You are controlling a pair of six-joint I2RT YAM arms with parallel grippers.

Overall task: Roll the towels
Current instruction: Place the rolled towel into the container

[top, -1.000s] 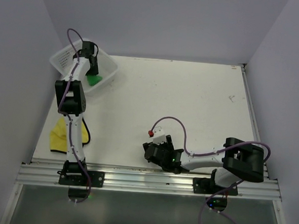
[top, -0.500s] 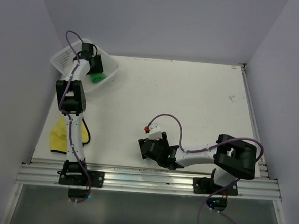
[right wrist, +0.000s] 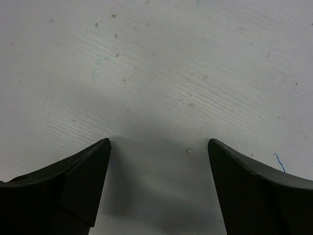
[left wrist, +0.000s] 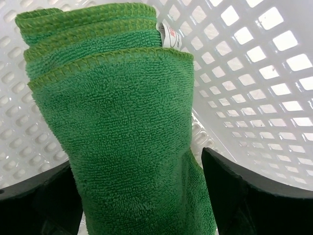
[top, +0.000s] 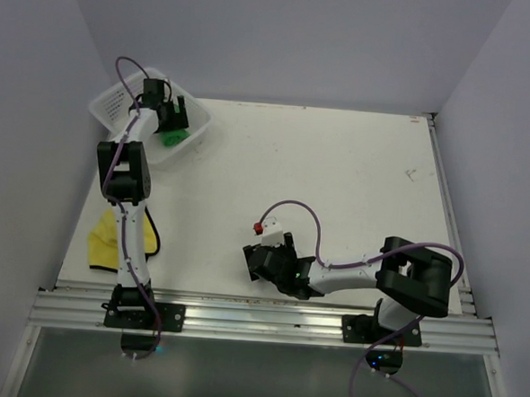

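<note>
**Bench.** The white bench (top: 356, 186) carries both arms along its near edge. Nothing on the surface has shifted over the last second.

**Arms.** The left arm (top: 123, 167) reaches to the far left corner. The right arm (top: 413, 280) lies low along the near edge. It has swung leftward, so its wrist is now nearer the middle of that edge than it was a second ago.

**Basket.** The white mesh basket (top: 99, 115) sits at the far left corner and has not moved.

**Yellow towel.** The yellow towel (top: 103, 240) lies at the left edge near the near left corner, partly under the left arm. It is loose, not rolled, and unchanged.

**Green towel.** The green towel (left wrist: 117, 122) is rolled into a layered bundle inside the basket. It has moved slightly within the basket.

**Left gripper.** The left gripper (top: 173, 121) has turned over the basket. Its fingers (left wrist: 244, 196) flank the roll closely, but they have let go.

**Right gripper.** The right gripper (right wrist: 157, 147) has its jaws spread apart and holds nothing, with only bare bench below it.

**Assessment.** The green towel appears finished and is at the point of delivery into the basket. The yellow towel is the outstanding work. The right arm's leftward drift may be a first approach toward it.
</note>
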